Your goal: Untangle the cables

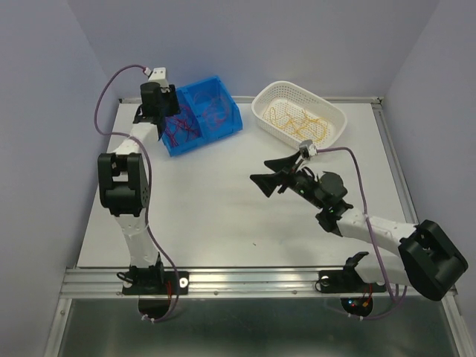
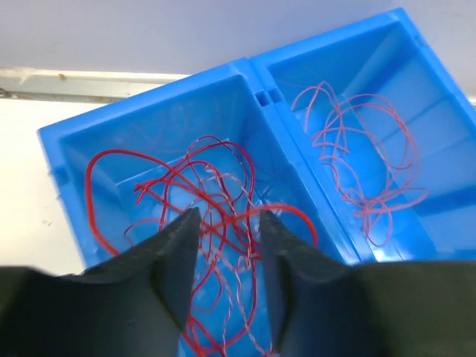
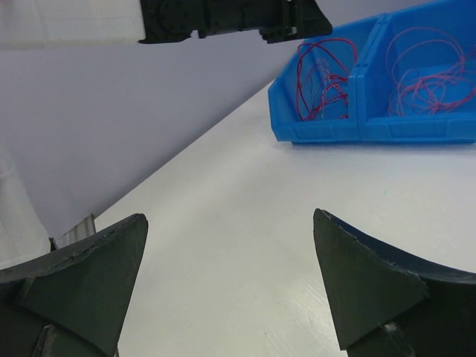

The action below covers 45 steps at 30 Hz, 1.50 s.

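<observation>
A bin (image 1: 232, 111) is sitting at the far left of the table (image 1: 223, 223) with a basket (image 1: 338, 111) to its right, cables (image 2: 223, 201) are lying in both bin compartments and in the basket, the left gripper (image 2: 227, 253) is hanging over the bin's left compartment, and the right gripper (image 1: 266, 172) is hovering over mid-table before the basket.

Red cables (image 2: 217, 195) partly behind L fingers (image 2: 178, 260); bin (image 2: 149, 123) rt corner off-frame.

Two robot arms (image 1: 123, 186) (image 1: 387, 230), one blue two-compartment bin (image 1: 208, 140), one white basket (image 1: 258, 111), two red cable tangles (image 2: 216, 201) (image 2: 364, 163), one yellow tangle (image 1: 301, 119)
</observation>
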Available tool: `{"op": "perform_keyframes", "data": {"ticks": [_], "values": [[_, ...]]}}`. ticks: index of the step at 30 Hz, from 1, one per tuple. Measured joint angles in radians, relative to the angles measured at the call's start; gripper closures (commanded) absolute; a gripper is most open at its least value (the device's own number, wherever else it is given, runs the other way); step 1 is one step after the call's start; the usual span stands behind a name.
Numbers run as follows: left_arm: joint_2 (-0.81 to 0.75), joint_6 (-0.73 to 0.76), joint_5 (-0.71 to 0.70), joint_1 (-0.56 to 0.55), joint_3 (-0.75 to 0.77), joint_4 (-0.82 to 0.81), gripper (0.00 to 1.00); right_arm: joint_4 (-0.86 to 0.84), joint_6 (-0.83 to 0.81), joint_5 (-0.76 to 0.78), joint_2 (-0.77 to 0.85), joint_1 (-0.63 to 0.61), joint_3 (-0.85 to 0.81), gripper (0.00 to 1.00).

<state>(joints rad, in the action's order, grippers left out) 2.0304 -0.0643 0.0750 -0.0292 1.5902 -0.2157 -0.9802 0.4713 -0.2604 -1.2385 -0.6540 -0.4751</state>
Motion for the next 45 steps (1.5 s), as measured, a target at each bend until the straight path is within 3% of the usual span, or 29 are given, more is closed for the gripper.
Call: {"op": "perform_keyframes", "data": {"ticks": [8,10,11,23,31,36,45], "values": [[-0.358,0.025,-0.002,0.003,-0.231,-0.063,0.1,0.195,-0.057,0.107,0.167,0.0,0.028,0.0],[-0.449,0.034,0.003,0.005,-0.275,-0.089,0.09,0.263,-0.072,0.134,0.216,0.0,0.029,0.0],[-0.5,0.038,0.008,0.005,-0.313,-0.108,0.01,0.299,-0.08,0.152,0.247,0.0,0.031,0.0],[-1.026,0.081,0.002,0.005,-0.84,-0.102,0.01,0.573,-0.078,0.438,0.598,0.0,0.177,0.0],[-1.349,0.074,-0.004,0.005,-1.083,-0.109,0.01,0.662,-0.072,0.534,0.684,0.0,0.236,0.0],[-1.432,0.08,0.011,0.005,-1.17,-0.105,0.01,0.683,-0.072,0.549,0.684,0.0,0.252,0.0],[-1.486,0.085,0.042,0.005,-1.192,-0.116,0.01,0.684,-0.071,0.556,0.696,0.0,0.258,0.0]]}}
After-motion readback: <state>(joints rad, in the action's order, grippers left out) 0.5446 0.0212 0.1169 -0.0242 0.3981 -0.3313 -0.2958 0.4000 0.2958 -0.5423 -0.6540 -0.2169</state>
